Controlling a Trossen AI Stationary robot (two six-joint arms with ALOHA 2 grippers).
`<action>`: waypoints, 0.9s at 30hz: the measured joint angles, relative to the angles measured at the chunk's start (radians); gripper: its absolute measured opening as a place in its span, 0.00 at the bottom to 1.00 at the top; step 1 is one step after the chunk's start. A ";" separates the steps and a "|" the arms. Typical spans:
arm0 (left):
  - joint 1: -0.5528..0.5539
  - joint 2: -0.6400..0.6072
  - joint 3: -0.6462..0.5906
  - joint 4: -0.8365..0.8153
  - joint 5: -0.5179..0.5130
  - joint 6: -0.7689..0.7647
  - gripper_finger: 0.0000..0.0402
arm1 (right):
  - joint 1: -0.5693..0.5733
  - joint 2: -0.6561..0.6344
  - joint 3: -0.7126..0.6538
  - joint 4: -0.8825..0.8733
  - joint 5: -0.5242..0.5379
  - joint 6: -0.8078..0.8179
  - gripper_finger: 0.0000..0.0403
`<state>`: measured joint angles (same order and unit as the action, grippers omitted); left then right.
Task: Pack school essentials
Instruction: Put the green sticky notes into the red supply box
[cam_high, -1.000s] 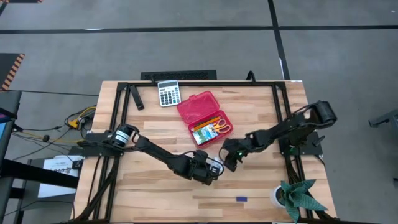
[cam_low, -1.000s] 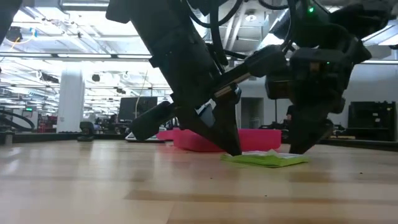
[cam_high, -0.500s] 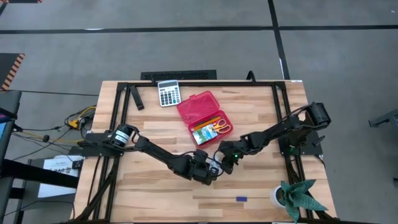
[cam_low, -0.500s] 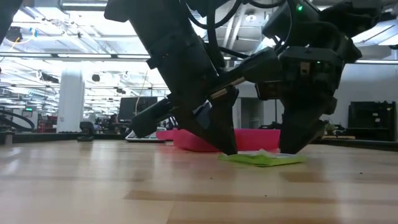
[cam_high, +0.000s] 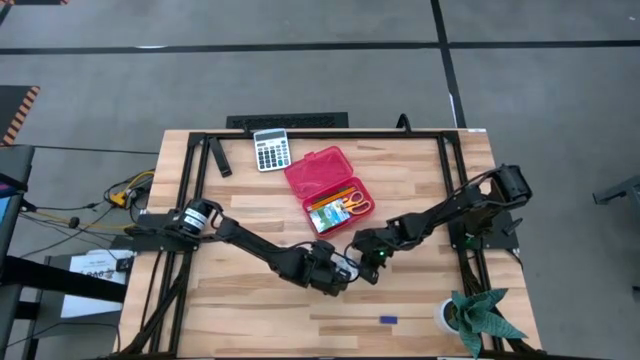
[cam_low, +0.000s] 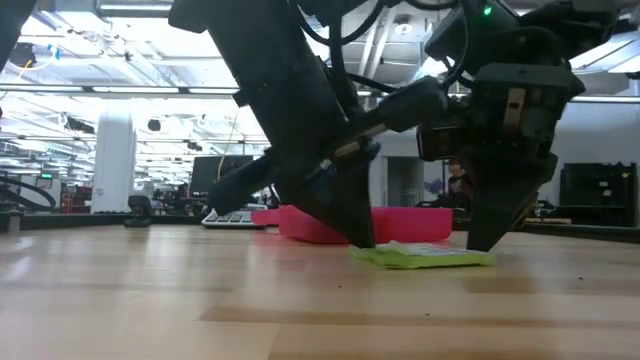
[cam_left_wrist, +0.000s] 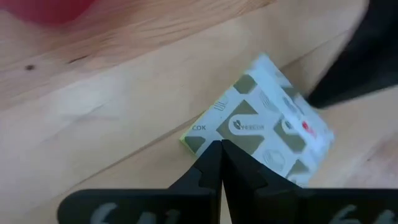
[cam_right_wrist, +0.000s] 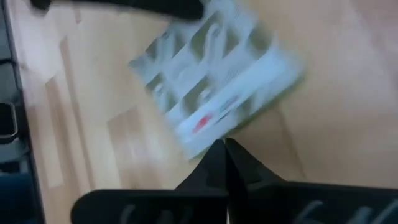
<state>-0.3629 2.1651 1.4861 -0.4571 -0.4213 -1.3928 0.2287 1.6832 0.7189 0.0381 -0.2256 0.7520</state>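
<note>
Printed packet (cam_low: 422, 257) lay flat on tabletop (cam_high: 420, 300), approx. centre, just beside red case (cam_high: 327, 189) on the side toward the front edge. L gripper (cam_high: 345, 268) fingers (cam_left_wrist: 211, 163) were pressed together, tips at one packet edge. R gripper (cam_high: 368, 262) fingers (cam_right_wrist: 219, 155) likewise closed, tips at the opposite edge. Neither held it. Scissors (cam_high: 356, 203) lay in the case.

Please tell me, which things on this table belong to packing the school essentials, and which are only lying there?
Belongs to the job:
- green-and-white printed packet, flat on the wood, between both shut grippers
- yellow-handled scissors, lying in the red plastic hinged case
- tiny blue piece

Lying about:
- grey calculator
- small potted plant
</note>
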 joint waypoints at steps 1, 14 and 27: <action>-0.003 -0.011 -0.002 -0.016 0.008 0.006 0.00 | 0.001 0.000 0.000 -0.005 0.000 -0.001 0.01; -0.104 -0.024 0.001 0.008 -0.159 0.020 0.00 | -0.005 -0.009 0.001 -0.028 0.046 -0.047 0.09; -0.109 0.048 0.001 0.077 -0.168 0.024 0.00 | 0.001 -0.008 0.001 -0.044 0.049 -0.027 0.30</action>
<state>-0.4717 2.2135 1.4872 -0.3798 -0.5888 -1.3686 0.2292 1.6752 0.7200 -0.0055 -0.1766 0.7251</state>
